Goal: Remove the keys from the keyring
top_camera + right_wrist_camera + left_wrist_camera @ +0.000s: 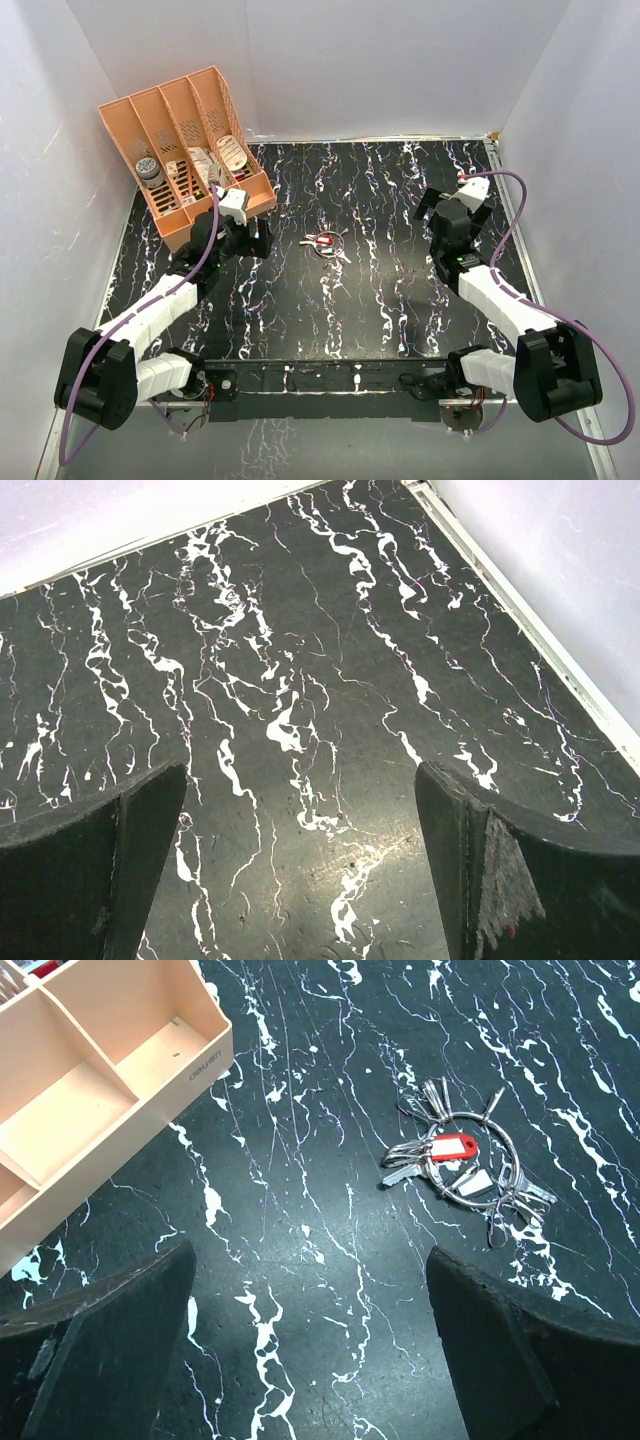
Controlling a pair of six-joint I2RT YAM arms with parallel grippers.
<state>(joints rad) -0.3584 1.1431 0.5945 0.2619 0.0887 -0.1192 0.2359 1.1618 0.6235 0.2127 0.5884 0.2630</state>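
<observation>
the keyring lies flat with its keys, one red-headed, mid-way on the black marbled surface. the left gripper hangs near its left; the right gripper is well apart. an orange organizer stands back-left.

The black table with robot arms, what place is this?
Probably a robot test booth: white walls box in the table, two arms are bolted at its edge, and keys and an orange organizer sit as props.
</observation>
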